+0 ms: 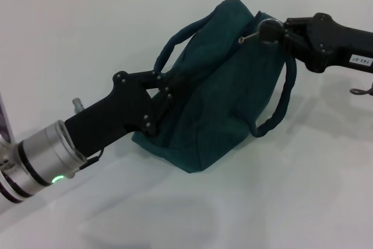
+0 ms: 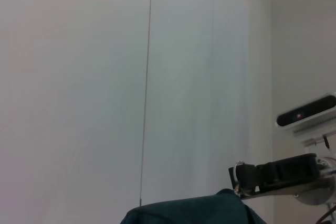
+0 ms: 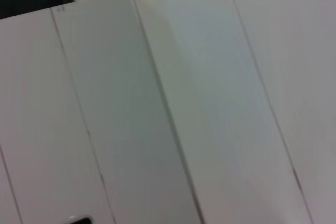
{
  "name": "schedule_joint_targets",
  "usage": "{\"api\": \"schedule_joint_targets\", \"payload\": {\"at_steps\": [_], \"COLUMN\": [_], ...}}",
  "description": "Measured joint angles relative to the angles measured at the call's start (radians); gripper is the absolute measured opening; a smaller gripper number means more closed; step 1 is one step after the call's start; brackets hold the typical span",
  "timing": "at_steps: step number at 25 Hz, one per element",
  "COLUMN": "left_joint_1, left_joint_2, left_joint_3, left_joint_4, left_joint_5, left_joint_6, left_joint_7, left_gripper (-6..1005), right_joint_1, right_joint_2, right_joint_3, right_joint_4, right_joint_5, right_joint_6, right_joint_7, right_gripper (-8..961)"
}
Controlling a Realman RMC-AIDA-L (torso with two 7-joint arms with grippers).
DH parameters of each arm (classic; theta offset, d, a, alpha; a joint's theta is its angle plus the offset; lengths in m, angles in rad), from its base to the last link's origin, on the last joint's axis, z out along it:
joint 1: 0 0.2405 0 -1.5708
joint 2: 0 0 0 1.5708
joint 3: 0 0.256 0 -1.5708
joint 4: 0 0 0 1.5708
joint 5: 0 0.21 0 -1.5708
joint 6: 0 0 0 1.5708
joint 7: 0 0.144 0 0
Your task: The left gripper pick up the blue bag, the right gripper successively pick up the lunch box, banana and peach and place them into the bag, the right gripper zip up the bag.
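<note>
The blue bag (image 1: 227, 103) stands on the white table (image 1: 303, 190), its top seam drawn together and its rope handles hanging at either side. My left gripper (image 1: 165, 93) reaches in from the lower left and is shut on the bag's fabric below the near handle. At the bag's top right end, my right gripper (image 1: 269, 30) is shut on the zipper pull (image 1: 247, 38), whose metal ring sticks out to the left. The left wrist view shows the bag's top (image 2: 194, 211) and the right gripper (image 2: 247, 176). The lunch box, banana and peach are out of view.
A small metal hook (image 1: 362, 91) hangs below the right arm. A short grey post (image 1: 77, 104) stands behind the left wrist. Pale wall panels (image 3: 157, 129) fill the right wrist view. The right wrist camera (image 2: 307, 113) shows in the left wrist view.
</note>
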Motion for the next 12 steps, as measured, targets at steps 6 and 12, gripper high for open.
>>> {"api": "schedule_joint_targets", "payload": {"at_steps": [6,12], "left_joint_1": [0.023,0.031], "left_joint_2": [0.000,0.000], "left_joint_3": [0.000,-0.006], "left_joint_4": [0.023,0.028], "left_joint_5": [-0.005,-0.010], "left_joint_6": [0.002,0.002], "left_joint_7": [0.000,0.000], "left_gripper": [57,58], "right_joint_1": [-0.029,-0.069], "right_joint_2": [0.022,0.053], "right_joint_3": [0.115,0.207], "right_joint_4": [-0.004,-0.014], "right_joint_5": [-0.060,-0.074], "right_joint_6": [0.004,0.025], "right_joint_7": [-0.017,-0.072], "right_gripper": [15,15]}}
